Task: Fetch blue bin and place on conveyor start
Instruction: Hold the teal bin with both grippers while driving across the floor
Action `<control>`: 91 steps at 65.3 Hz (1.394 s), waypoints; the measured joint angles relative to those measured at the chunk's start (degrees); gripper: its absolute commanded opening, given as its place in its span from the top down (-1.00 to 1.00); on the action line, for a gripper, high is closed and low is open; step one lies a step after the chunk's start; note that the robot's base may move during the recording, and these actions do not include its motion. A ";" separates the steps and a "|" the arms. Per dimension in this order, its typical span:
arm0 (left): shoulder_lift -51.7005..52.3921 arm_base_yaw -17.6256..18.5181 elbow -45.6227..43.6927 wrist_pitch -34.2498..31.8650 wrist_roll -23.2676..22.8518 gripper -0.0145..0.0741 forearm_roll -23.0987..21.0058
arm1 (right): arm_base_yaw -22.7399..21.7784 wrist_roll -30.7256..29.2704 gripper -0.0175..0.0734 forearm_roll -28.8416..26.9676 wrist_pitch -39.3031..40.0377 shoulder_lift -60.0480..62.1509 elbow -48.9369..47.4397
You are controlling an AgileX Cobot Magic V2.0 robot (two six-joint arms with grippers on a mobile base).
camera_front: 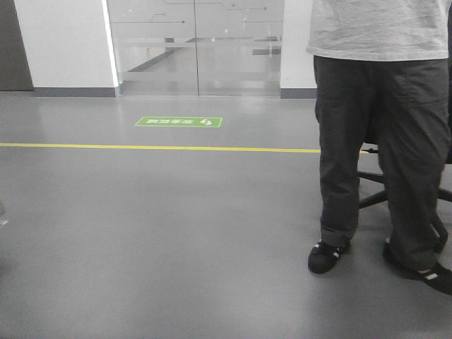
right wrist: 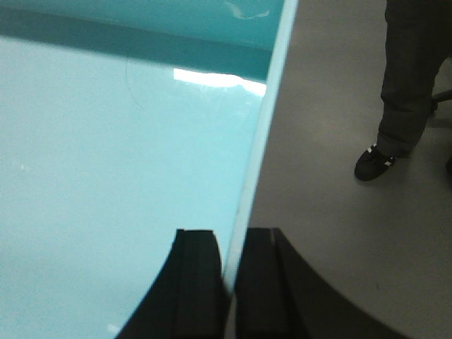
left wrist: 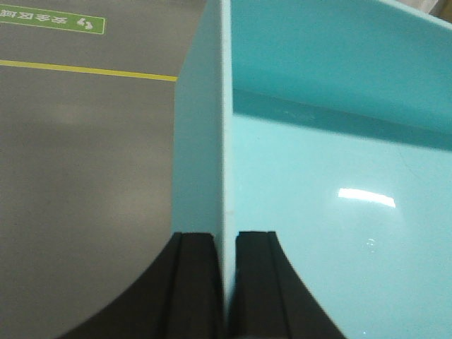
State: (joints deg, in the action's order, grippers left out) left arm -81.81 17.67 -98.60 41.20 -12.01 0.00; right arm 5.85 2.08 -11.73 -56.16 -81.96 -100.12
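Mid-carry here: the blue bin (left wrist: 339, 198) hangs between the two arms, by the look of it clear of the floor (left wrist: 78, 176), and its pale turquoise inside is bare. The left gripper (left wrist: 227, 282) is pinched onto the bin's left wall, one black finger inside the rim and one outside, both pressed against the plastic. The right gripper (right wrist: 232, 282) has the same clamp on the bin's right wall. Beyond the bin's left wall lies grey floor with a yellow line (left wrist: 85, 69) and a green floor sign (left wrist: 53, 20). Off the bin's right wall stands a person (right wrist: 409, 78) in dark trousers, near the tub but apart from it. The conveyor start shows in no view, so I read this as the transport leg — fetch done, placing not yet begun. To do it well, I'd grip firmly on both sides and hold the wrists level with one another, because thin smooth walls could flex or slip out if one arm leads. Roll the base smoothly, give the person off the bin's right side plenty of room, and release neither pinch until the bin's bottom sits flat on the conveyor start.
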 measured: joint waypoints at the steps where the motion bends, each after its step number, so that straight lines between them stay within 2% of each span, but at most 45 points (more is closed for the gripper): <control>1: 0.00 0.00 0.00 0.00 0.00 0.92 0.00 | 0.00 0.00 0.95 0.00 0.00 0.00 0.00; 91: 0.00 0.00 0.00 0.00 0.00 0.92 0.00 | 0.00 0.10 0.95 0.00 0.00 -0.13 0.00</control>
State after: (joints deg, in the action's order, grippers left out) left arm -81.81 17.67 -98.60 41.20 -12.01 0.00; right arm 5.85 2.17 -11.73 -56.16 -82.09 -100.12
